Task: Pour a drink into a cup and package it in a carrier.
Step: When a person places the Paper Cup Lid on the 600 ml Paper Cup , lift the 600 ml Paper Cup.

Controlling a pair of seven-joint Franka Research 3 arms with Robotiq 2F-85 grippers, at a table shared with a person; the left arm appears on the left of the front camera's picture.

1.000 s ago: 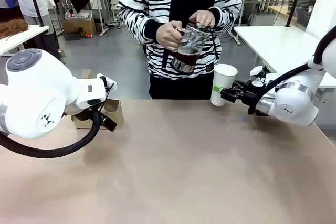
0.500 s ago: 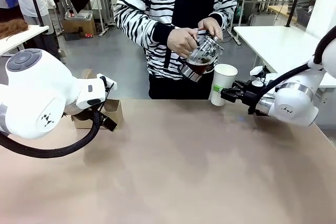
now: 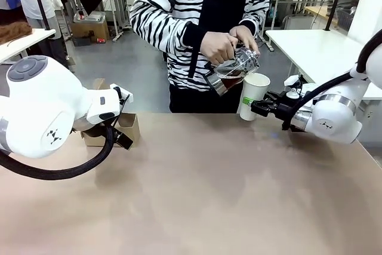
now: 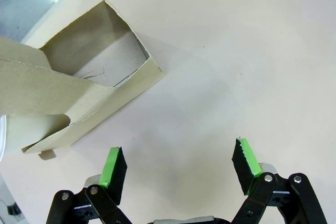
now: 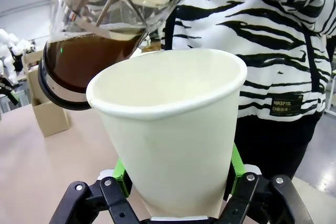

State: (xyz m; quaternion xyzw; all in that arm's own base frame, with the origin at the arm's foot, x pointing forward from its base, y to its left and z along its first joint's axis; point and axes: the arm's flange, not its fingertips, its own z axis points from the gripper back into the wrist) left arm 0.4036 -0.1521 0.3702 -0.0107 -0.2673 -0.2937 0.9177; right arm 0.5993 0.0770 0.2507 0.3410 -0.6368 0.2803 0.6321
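Left fingers (image 4: 114,165) stand wide apart with nothing between them, green pads facing each other over bare table (image 3: 197,195) on the left side, near the far edge; just beyond them lies the carrier (image 4: 89,87), brown cardboard, with one open compartment and a folded flap across its top; in the front view the carrier (image 3: 129,127) sits on the left part of the table, partly hidden behind the left arm. Farther on and to the right, the right fingers (image 5: 122,178) are closed on a white paper cup (image 5: 168,129), one pad on each side of its lower wall; the cup (image 3: 255,91) stands upright at the far edge of the table, mouth open, and whether its base rests on the table cannot be told. Just above its rim a clear glass jug (image 5: 89,19) is tilted towards the cup, its lip over the cup's mouth; the drink (image 5: 79,61), dark brown, is pooled in the lower side of the jug (image 3: 237,64). At the far side a person in a black-and-white striped top holds the jug with both hands; one hand (image 3: 218,46) grips its handle side, the other hand (image 3: 245,33) rests on the lid.
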